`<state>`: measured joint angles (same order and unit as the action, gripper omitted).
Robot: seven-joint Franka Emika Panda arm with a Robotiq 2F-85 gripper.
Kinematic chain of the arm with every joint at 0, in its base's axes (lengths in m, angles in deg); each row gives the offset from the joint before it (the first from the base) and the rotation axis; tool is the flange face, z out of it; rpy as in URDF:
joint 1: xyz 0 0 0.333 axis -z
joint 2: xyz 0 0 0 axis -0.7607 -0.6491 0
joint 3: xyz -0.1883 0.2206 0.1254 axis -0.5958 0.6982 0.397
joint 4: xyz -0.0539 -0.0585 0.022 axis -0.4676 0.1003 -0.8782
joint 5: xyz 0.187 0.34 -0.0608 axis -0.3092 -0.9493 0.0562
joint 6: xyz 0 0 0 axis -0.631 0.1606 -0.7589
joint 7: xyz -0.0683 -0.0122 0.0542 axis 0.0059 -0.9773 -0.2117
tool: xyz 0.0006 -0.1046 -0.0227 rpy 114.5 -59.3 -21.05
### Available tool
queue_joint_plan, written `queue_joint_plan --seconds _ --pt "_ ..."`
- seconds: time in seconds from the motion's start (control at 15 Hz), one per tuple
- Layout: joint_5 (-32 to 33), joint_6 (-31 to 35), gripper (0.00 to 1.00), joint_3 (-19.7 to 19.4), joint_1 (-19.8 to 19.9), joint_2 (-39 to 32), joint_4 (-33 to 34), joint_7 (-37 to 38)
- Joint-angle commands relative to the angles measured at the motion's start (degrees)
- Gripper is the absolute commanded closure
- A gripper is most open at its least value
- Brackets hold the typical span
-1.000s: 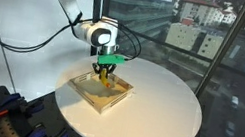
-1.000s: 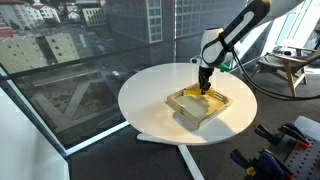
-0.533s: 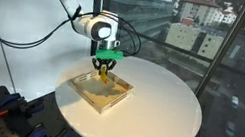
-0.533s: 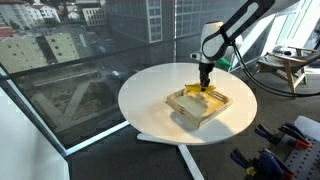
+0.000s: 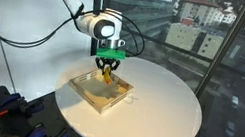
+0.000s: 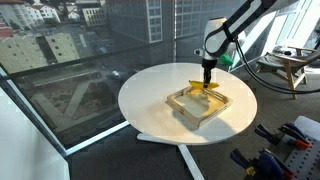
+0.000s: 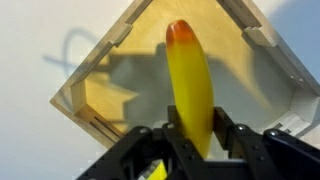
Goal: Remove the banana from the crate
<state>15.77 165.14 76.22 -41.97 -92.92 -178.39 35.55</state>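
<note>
My gripper (image 7: 195, 128) is shut on the yellow banana (image 7: 189, 80), which sticks out from between the fingers above the crate. The crate (image 7: 95, 100) is a shallow light-wood tray with low walls, seen below the banana in the wrist view. In both exterior views the gripper (image 5: 108, 68) (image 6: 209, 80) hangs over the far part of the crate (image 5: 87, 95) (image 6: 192, 113) with the banana (image 5: 107, 73) (image 6: 206, 87) held clear of the crate's base.
The crate sits on a round white table (image 5: 161, 111) (image 6: 150, 95). Large windows stand beside the table. Tools lie on a low surface at the corner (image 5: 4, 109) (image 6: 275, 160). A wooden chair (image 6: 290, 68) stands behind the table.
The gripper has risen with the banana, lifting it off the crate's base.
</note>
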Motion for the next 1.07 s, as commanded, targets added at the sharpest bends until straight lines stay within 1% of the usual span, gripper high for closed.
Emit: queue_joint_plan --seconds 0.0,0.47,1.0 --pt "-1.2 -2.3 0.86 -0.7 1.3 1.6 0.5 2.3" --pt "-2.9 -4.2 0.86 -2.8 3.7 1.8 1.9 5.2" --pt "-2.9 -4.4 0.86 -5.1 6.1 2.2 3.0 7.9"
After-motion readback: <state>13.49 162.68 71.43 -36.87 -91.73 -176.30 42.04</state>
